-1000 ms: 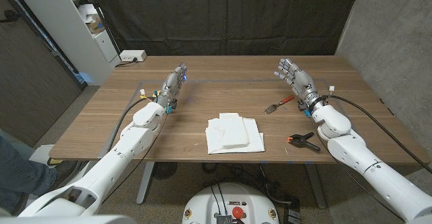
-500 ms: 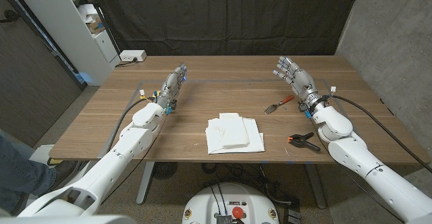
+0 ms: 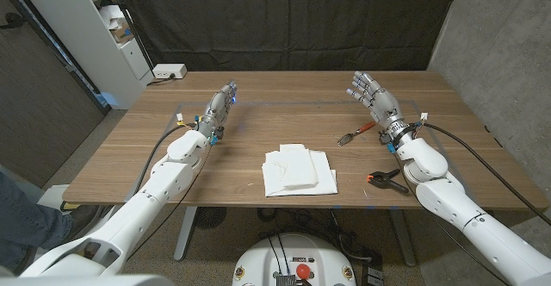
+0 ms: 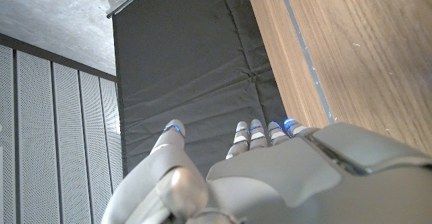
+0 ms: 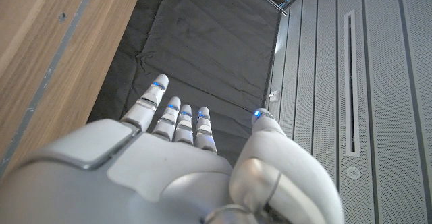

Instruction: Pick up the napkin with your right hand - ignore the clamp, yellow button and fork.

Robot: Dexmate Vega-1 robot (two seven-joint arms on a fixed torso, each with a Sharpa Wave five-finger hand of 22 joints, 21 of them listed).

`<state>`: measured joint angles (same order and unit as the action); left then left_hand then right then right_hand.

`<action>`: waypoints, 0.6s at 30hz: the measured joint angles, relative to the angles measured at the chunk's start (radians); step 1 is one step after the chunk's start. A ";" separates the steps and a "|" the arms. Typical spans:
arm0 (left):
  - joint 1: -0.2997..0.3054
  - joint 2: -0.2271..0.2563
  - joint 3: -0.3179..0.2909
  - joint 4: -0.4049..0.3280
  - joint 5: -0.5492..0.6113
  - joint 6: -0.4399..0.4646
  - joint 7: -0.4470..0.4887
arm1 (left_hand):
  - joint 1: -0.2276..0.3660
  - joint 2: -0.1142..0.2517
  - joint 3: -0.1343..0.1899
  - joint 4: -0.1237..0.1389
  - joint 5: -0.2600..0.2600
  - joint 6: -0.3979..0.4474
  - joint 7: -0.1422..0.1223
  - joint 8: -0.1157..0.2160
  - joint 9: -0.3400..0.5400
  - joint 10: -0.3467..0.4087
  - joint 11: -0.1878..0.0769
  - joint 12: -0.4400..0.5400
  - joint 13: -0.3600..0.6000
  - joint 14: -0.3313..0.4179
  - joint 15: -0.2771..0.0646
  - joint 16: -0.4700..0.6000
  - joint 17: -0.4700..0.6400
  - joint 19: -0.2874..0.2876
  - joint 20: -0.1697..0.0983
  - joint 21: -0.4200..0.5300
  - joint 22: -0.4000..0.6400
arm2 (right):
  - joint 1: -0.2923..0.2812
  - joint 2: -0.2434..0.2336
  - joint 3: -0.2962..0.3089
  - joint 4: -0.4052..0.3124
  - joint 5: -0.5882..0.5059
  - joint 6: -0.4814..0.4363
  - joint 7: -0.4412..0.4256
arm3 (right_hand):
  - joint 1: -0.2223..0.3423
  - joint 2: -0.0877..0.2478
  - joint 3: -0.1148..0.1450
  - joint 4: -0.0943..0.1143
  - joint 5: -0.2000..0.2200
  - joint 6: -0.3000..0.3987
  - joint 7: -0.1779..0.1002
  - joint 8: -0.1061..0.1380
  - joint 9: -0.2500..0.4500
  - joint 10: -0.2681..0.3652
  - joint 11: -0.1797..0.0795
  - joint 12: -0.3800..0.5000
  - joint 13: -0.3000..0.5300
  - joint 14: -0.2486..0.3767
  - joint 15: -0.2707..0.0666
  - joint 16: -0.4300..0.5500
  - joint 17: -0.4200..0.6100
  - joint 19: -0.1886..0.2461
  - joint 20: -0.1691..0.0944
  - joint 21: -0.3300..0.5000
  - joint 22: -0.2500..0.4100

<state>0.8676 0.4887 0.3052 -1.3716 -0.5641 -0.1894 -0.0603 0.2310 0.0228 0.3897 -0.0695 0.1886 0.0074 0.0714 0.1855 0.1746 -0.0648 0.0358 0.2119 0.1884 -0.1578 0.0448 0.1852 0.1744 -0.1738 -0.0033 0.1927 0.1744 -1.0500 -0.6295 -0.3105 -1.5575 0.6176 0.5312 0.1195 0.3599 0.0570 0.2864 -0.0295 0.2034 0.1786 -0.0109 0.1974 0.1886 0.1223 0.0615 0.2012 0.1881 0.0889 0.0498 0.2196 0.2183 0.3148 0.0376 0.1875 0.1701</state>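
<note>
A white napkin [image 3: 297, 171], a loose stack of folded sheets, lies near the front middle of the wooden table [image 3: 258, 122]. My right hand [image 3: 374, 97] is raised over the far right of the table, well beyond the napkin, fingers spread and holding nothing; its palm [image 5: 182, 163] fills the lower part of the right wrist view. My left hand [image 3: 221, 105] stands at the far left with fingers extended and nothing in it, and its palm [image 4: 270, 177] appears in the left wrist view.
A fork with a red handle [image 3: 354, 133] lies right of the napkin, just below my right hand. A black clamp with orange tips [image 3: 386, 179] sits near the front right beside my right forearm. A white box [image 3: 169, 71] sits at the back left corner.
My right arm has edged slightly left and forward. The napkin, fork and clamp have not moved.
</note>
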 measured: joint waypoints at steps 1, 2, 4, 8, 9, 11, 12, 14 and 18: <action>-0.002 0.000 0.000 0.002 0.000 0.001 -0.001 | 0.000 0.000 0.000 0.000 0.000 0.000 0.000 0.000 0.000 0.000 0.000 0.000 0.000 0.000 0.000 0.000 0.000 0.000 0.000 0.000 0.000 | 0.000 0.000 -0.001 0.002 -0.003 0.003 0.001 | 0.000 0.000 0.000 0.000 0.000 0.000 0.000 0.000 0.000 0.001 0.001 0.000 0.000 0.000 0.000 0.000 0.000 0.000 0.000 0.000 0.000; -0.005 0.000 0.001 0.005 0.001 0.001 -0.003 | 0.000 0.000 0.000 0.000 0.000 0.000 0.000 0.000 0.000 0.000 0.000 0.000 0.000 0.000 0.000 0.000 0.000 0.000 0.000 0.000 0.000 | 0.000 0.000 -0.002 0.002 -0.006 0.009 0.003 | 0.000 0.000 0.000 0.000 0.000 0.000 0.000 0.000 0.000 0.001 0.001 0.000 0.000 0.000 0.000 0.000 0.000 0.000 0.000 0.000 0.000; -0.008 -0.001 0.002 0.009 0.001 0.001 -0.003 | 0.000 0.000 0.000 0.000 0.000 0.000 0.000 0.000 0.000 0.000 0.000 0.000 0.000 0.000 0.000 0.000 0.000 0.000 0.000 0.000 0.000 | 0.000 0.000 -0.002 0.002 -0.011 0.015 0.006 | 0.000 0.000 0.000 0.000 0.000 0.000 0.000 0.000 0.000 0.001 0.001 0.000 0.000 0.000 0.000 0.000 0.000 0.000 0.000 0.000 0.000; -0.017 -0.004 0.007 0.017 0.002 0.002 -0.008 | 0.005 0.005 0.000 0.000 0.000 0.004 -0.004 0.000 0.000 0.000 0.000 0.000 0.000 0.000 0.000 0.000 0.000 0.000 0.000 0.000 0.000 | 0.000 -0.001 -0.004 0.004 -0.023 0.030 0.010 | 0.000 0.000 0.000 0.000 0.000 0.000 0.000 0.000 0.000 0.001 0.001 0.000 0.000 0.000 -0.001 0.000 0.000 0.000 0.000 0.000 0.000; -0.020 -0.004 0.008 0.019 0.004 0.003 -0.013 | 0.005 0.005 0.000 0.000 0.000 0.004 -0.004 0.000 0.000 0.000 0.000 0.000 0.000 0.000 0.000 0.000 0.000 0.000 0.000 0.000 0.000 | -0.001 -0.004 -0.005 0.004 -0.026 0.034 0.011 | 0.000 0.000 0.000 0.000 0.000 0.000 0.000 0.000 0.000 0.001 0.001 0.000 0.000 0.002 -0.006 0.000 0.000 0.000 0.000 0.000 0.000; -0.021 -0.004 0.009 0.020 0.005 0.004 -0.015 | 0.005 0.005 -0.002 -0.002 0.000 0.004 -0.004 0.000 0.000 0.000 0.000 0.000 0.000 0.000 0.000 0.000 0.000 0.000 0.000 0.000 0.000 | -0.005 -0.010 -0.005 0.003 -0.031 0.041 0.013 | 0.000 0.000 0.000 0.000 0.000 0.000 0.000 0.000 0.000 0.005 -0.003 0.000 0.000 0.008 -0.018 0.000 -0.004 0.004 -0.012 0.000 0.000; -0.023 -0.005 0.010 0.021 0.006 0.005 -0.016 | 0.005 0.005 -0.003 -0.002 0.000 0.004 -0.004 0.000 0.000 0.000 0.000 0.000 0.000 0.000 0.000 0.000 0.000 0.000 0.000 0.000 0.000 | -0.005 -0.010 -0.005 0.003 -0.031 0.041 0.013 | 0.000 0.000 0.000 0.000 0.000 0.000 0.000 0.000 0.000 0.005 -0.003 0.000 0.000 0.008 -0.024 0.000 -0.005 0.004 -0.015 0.000 0.000; -0.027 -0.006 0.012 0.024 0.007 0.006 -0.017 | 0.005 0.006 -0.003 -0.002 0.000 0.004 -0.004 0.000 0.000 0.000 0.000 0.000 0.000 0.000 0.000 0.000 0.000 0.000 0.000 0.000 0.000 | -0.008 -0.015 -0.005 0.000 -0.038 0.051 0.014 | 0.000 0.000 0.000 0.000 0.000 0.000 0.000 0.000 0.000 0.005 -0.003 0.000 0.000 0.008 -0.025 0.000 -0.005 0.009 -0.020 0.000 -0.001; -0.031 -0.007 0.014 0.025 0.010 0.008 -0.019 | 0.000 0.011 -0.003 -0.002 0.000 0.004 -0.004 0.000 0.000 0.000 0.000 0.000 0.000 0.000 0.000 0.000 0.000 0.000 0.000 0.000 0.000 | -0.012 -0.020 -0.005 -0.005 -0.046 0.062 0.016 | 0.000 0.000 0.004 -0.004 0.000 0.000 0.000 0.000 0.000 0.005 -0.003 0.000 0.000 0.008 -0.025 0.000 -0.005 0.009 -0.020 0.000 -0.003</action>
<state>0.8362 0.4821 0.3193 -1.3469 -0.5545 -0.1809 -0.0797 0.2310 0.0333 0.3872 -0.0719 0.1885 0.0111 0.0677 0.1855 0.1746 -0.0649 0.0358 0.2118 0.1883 -0.1578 0.0447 0.1852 0.1744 -0.1738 -0.0034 0.1926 0.1744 -1.0618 -0.6497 -0.3157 -1.5625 0.5716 0.5929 0.1358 0.3599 0.0569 0.2903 -0.0333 0.2034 0.1786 -0.0108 0.1973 0.1884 0.1270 0.0590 0.2012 0.1881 0.0965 0.0246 0.2196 0.2137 0.3241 0.0175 0.1876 0.1674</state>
